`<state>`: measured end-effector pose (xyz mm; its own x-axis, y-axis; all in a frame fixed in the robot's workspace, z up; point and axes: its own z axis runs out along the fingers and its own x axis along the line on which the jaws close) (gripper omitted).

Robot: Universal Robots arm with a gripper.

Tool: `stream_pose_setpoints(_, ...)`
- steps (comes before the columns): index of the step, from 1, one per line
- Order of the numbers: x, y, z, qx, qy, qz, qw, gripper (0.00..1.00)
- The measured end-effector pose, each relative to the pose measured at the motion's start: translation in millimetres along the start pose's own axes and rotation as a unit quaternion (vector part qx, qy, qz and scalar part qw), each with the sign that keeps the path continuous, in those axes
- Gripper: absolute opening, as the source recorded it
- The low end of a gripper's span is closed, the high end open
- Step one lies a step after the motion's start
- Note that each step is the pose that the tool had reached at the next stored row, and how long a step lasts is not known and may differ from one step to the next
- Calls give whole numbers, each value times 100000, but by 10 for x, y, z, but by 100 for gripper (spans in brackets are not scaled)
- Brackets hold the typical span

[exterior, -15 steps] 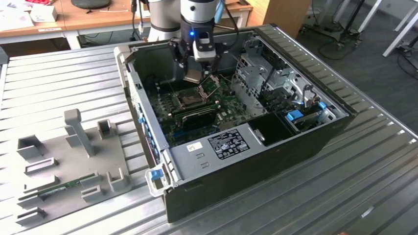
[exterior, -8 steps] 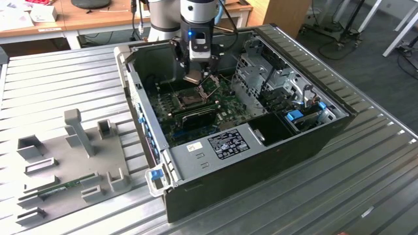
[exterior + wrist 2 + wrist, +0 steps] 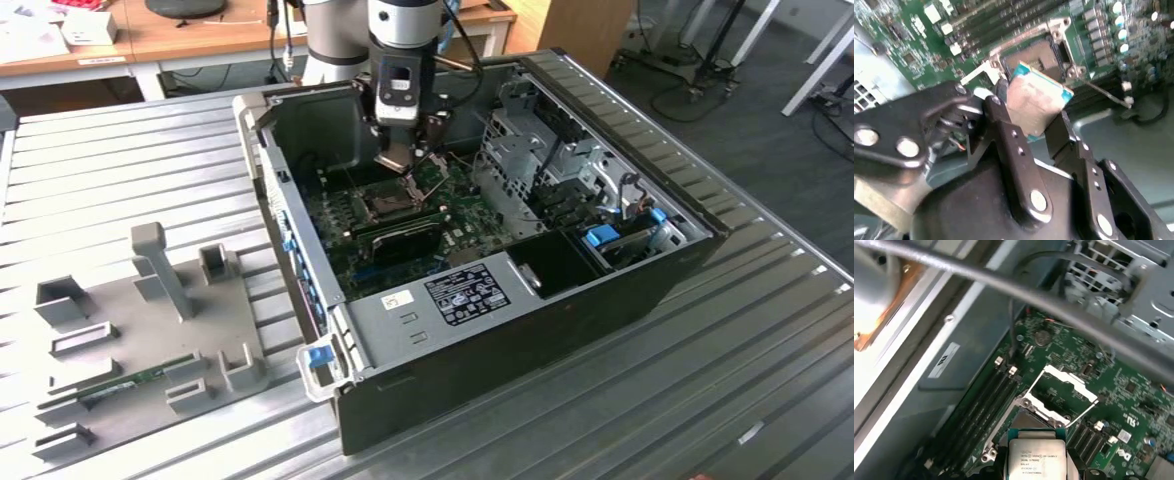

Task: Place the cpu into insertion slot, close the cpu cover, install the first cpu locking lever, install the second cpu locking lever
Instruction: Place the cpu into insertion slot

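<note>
While the cpu cover (image 3: 1071, 382) stands raised, fingers (image 3: 1009, 132) clamp the cpu (image 3: 1036, 102) by its edges, above the insertion slot (image 3: 1041, 54)

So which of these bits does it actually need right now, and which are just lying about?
In the job:
- tool, gripping the cpu
- insertion slot, bare
- cpu cover, swung open

Just lying about:
- memory slots
- grey fixture plate outside the case
- drive cage
</note>
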<state>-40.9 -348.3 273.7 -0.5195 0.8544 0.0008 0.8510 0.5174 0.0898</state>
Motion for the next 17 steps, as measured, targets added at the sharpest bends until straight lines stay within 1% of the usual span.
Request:
stream_pose_setpoints(2, 0, 0, 1, -2, -161, 1796, 99984, 54)
stream_pose_setpoints(3, 0, 0, 2, -3, -248, 2768, 99961, 54)
stream_pose_setpoints(6, 0, -1, 3, -4, -486, 5416, 99852, 54)
stream_pose_setpoints(8, 0, 0, 3, -4, -609, 6747, 99770, 54)
stream_pose_setpoints(9, 0, -1, 3, -5, -629, 7027, 99751, 54)
stream_pose_setpoints(15, 0, 0, 3, -8, -651, 7205, 99738, 54)
stream_pose_setpoints(16, 1, 0, 4, -15, -691, 7680, 99702, 54)
stream_pose_setpoints(17, 1, 0, 5, -17, -752, 8402, 99644, 54)
